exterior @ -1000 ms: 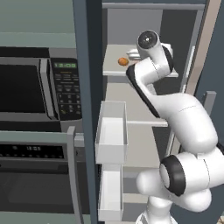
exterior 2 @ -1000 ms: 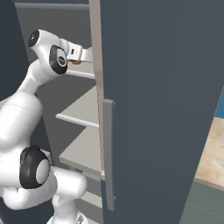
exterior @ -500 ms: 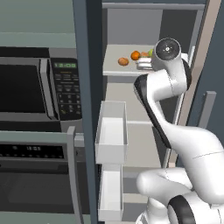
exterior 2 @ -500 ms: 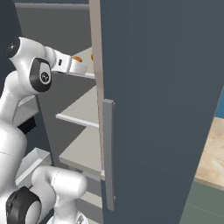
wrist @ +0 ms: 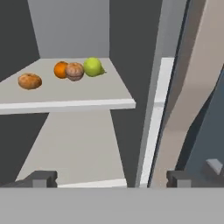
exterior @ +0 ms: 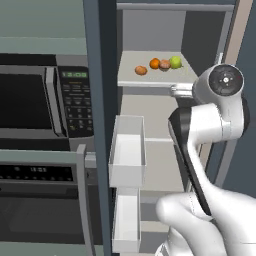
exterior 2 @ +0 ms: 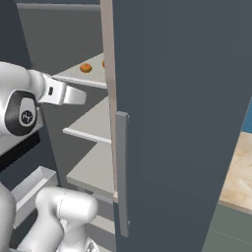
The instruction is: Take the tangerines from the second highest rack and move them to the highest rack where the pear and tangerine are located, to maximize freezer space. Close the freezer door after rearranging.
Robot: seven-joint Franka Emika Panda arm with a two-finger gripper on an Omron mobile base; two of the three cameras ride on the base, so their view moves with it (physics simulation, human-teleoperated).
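The freezer [exterior: 150, 30] stands open, its freezer door [exterior 2: 182, 123] swung wide. On the highest rack [wrist: 87, 94] three tangerines [wrist: 29, 81] sit beside the pear [wrist: 92, 66]. The gripper [wrist: 111, 179], jaws apart and empty, hangs outside; shutting the door looks next.

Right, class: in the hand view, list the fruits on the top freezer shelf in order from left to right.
Brownish-orange tangerine lying apart → bright orange round tangerine → dull brownish tangerine → yellow-green round pear, all on the pale grey-beige highest rack.
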